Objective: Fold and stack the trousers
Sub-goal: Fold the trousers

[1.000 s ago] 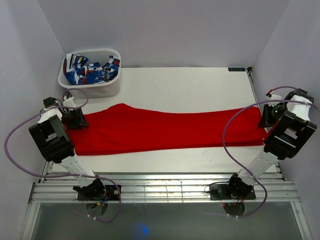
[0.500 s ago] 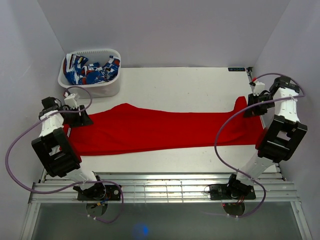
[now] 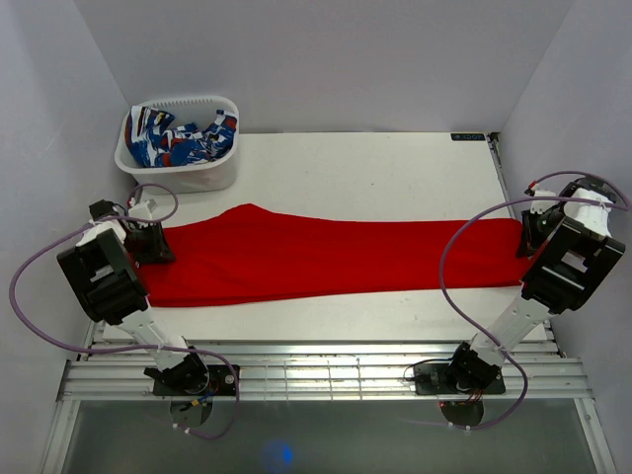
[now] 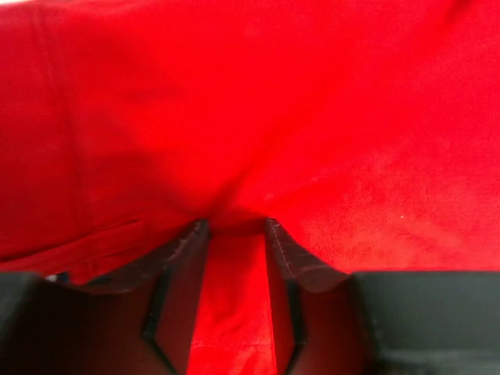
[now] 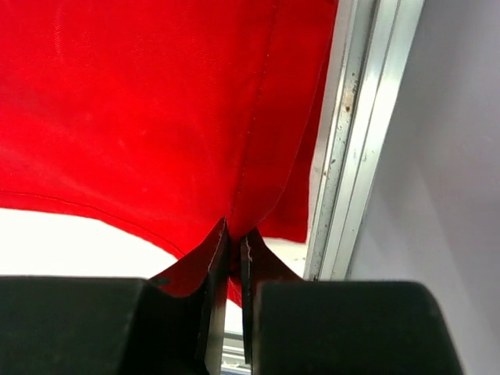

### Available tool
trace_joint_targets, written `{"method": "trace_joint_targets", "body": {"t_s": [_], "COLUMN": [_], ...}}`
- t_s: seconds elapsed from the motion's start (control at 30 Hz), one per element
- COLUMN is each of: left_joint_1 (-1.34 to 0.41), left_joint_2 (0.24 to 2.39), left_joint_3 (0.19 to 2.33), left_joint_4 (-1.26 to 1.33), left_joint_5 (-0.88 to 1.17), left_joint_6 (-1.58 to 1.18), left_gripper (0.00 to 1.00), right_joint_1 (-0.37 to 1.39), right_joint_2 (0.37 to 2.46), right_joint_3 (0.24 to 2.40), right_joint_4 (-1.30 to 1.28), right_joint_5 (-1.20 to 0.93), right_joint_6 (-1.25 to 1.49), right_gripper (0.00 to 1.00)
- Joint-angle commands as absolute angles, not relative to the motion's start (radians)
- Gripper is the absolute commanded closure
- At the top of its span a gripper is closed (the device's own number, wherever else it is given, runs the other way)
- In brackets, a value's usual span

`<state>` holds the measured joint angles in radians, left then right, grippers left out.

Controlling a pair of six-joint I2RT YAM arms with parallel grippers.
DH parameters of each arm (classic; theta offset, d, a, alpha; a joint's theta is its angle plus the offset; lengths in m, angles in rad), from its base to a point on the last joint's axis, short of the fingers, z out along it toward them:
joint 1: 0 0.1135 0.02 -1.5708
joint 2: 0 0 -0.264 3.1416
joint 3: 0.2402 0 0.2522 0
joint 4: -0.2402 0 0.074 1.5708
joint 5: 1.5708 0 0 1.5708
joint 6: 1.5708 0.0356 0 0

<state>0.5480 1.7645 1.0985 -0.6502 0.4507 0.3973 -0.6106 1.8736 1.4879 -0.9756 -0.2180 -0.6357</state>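
While the trousers (image 3: 326, 259) lie stretched across my white worktop (image 3: 375, 163) between pale walls (image 3: 326, 59), my left tool (image 4: 234, 233) is closing over their left end and my right tool (image 5: 234, 233), nearly closed, grips their right end beside the worktop's edge.

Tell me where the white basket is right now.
In the top view, the white basket sits at the far left corner of the table, just beyond the trousers.

matt soft red cloth trousers (image 3: 326, 259), white plastic basket (image 3: 183, 178), scuffed alu rail (image 5: 344, 141)
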Motion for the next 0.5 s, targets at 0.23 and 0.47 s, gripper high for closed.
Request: {"method": "trace_joint_targets", "body": {"t_s": [0.23,0.47], "left_joint_1": [0.649,0.650], "left_joint_2": [1.980,1.962], "left_joint_3": [1.248,1.264], "left_joint_4": [-0.638,-0.666], "left_joint_5": [0.212,0.281], "left_joint_6": [0.400,0.396], "left_gripper": [0.61,0.60], "right_joint_1": [-0.598,-0.581], "right_joint_2": [1.976,1.951], "right_joint_3": [1.500,1.415], "right_joint_4": [-0.940,-0.928], "right_joint_5": [-0.229,-0.285], "right_joint_6": [-0.626,-0.611], "right_gripper": [0.33,0.28]}}
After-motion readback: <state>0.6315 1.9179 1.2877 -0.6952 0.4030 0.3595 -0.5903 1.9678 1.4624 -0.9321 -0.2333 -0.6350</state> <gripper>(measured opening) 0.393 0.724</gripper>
